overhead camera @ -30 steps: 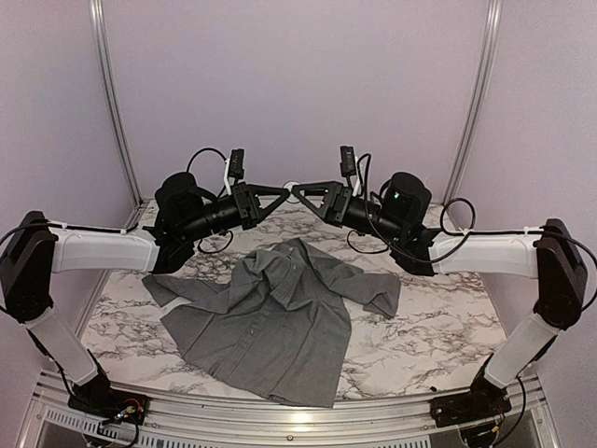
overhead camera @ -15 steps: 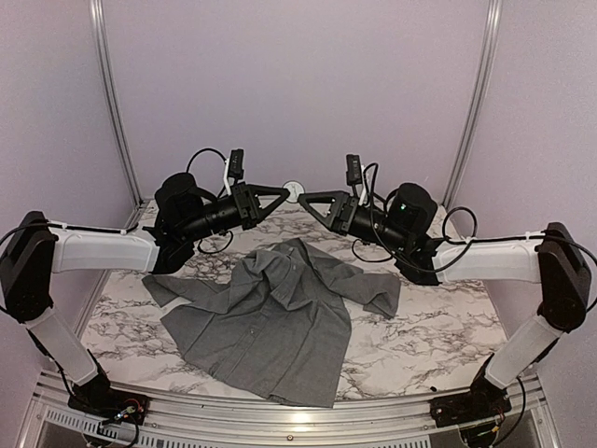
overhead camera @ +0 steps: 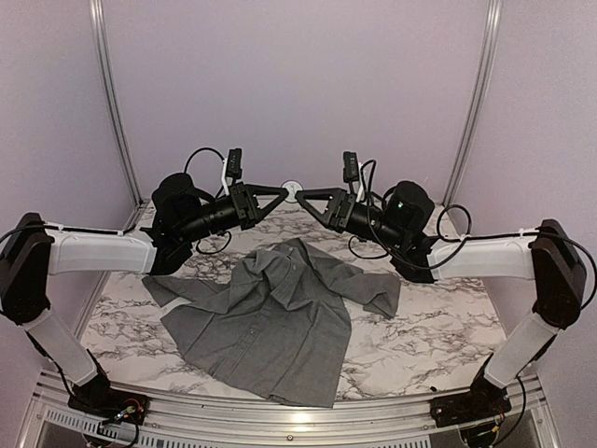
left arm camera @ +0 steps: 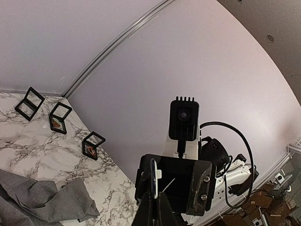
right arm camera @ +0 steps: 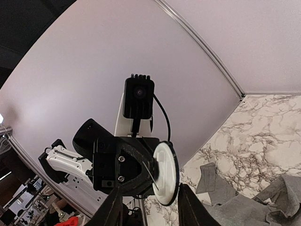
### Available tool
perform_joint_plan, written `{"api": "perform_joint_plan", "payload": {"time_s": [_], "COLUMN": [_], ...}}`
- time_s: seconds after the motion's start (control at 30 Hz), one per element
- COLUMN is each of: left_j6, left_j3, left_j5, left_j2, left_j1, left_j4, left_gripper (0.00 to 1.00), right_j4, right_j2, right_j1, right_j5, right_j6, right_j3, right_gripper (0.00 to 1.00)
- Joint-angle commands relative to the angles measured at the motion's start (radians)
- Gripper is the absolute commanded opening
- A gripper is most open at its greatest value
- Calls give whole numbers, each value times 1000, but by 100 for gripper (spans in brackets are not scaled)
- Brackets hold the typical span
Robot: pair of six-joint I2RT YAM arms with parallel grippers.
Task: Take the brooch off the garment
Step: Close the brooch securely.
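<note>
The brooch (overhead camera: 293, 189), a round white disc with a thin pin on its back, is held in the air above the back of the table, apart from the garment (overhead camera: 270, 317). My left gripper (overhead camera: 284, 193) is shut on the disc's edge. In the left wrist view the brooch (left arm camera: 154, 178) shows edge-on above my left gripper (left arm camera: 155, 212). My right gripper (overhead camera: 304, 197) faces it, tip to tip. In the right wrist view the brooch (right arm camera: 165, 173) stands between the parted fingers of my right gripper (right arm camera: 150, 209). The grey shirt lies spread flat on the marble.
Three small black display frames (left arm camera: 29, 103) (left arm camera: 60, 117) (left arm camera: 93, 145) stand on the marble table (overhead camera: 420, 336) in the back right corner. A shirt sleeve (right arm camera: 254, 202) lies under the right gripper. Both arms reach inward, high over the collar.
The right gripper drew back to the right, then came in again to the brooch, and its jaws have narrowed. The left gripper has held still with the brooch.
</note>
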State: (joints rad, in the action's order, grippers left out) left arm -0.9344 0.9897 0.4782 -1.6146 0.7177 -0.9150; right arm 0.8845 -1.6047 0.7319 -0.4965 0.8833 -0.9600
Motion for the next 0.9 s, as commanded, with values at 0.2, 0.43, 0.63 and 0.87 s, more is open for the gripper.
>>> {"api": "perform_joint_plan", "payload": {"time_s": [0.2,0.43,0.63,0.87], "left_j6": [30,42,52,62], "left_j3": [-16,-12,-11,-11], "left_j5": [7,3,2,1], "left_j2": [39,39,41,46], "left_j1": [13,17,20,24], "left_j4": [-16,-8,2,4], "left_gripper": [0,0,0,0], "right_j4": [34,35,38,34], "right_j2": [-18,-18,-20,-26], "right_j1": [-2,-2,-2,-2], "right_j5": [-24,-24,-25,-18], "right_j6": [17,21,22,33], "right_j3": [-49,-48,-50,-49], "right_gripper": [32,29,28,26]}}
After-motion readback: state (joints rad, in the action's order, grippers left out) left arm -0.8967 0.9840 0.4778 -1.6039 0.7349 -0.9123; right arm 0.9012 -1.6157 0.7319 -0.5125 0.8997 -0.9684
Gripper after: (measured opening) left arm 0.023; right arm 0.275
